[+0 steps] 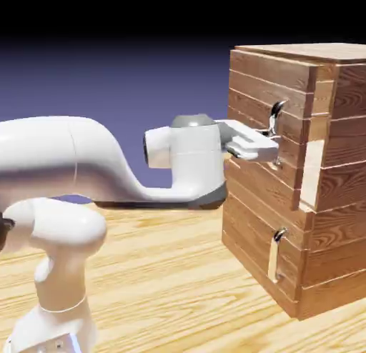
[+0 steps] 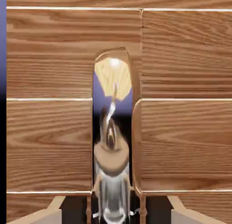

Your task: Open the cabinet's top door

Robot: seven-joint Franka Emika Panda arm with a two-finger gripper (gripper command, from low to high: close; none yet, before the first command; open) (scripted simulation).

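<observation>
The gripper (image 1: 271, 149) is clamped on the handle (image 1: 275, 116) of the top door (image 1: 250, 83), at the exterior view's 2 o'clock. Caution: pulling off the hinge arc may cause slippage.

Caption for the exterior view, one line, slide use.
Robot gripper closed on the handle of the cabinet's top door, which stands slightly ajar.

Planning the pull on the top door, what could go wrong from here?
The jaws are shut on the smooth, shiny handle, so they might slip along it as the arm pulls. The top door already stands slightly ajar from the cabinet; a straight pull rather than an arc could twist the grip.
</observation>
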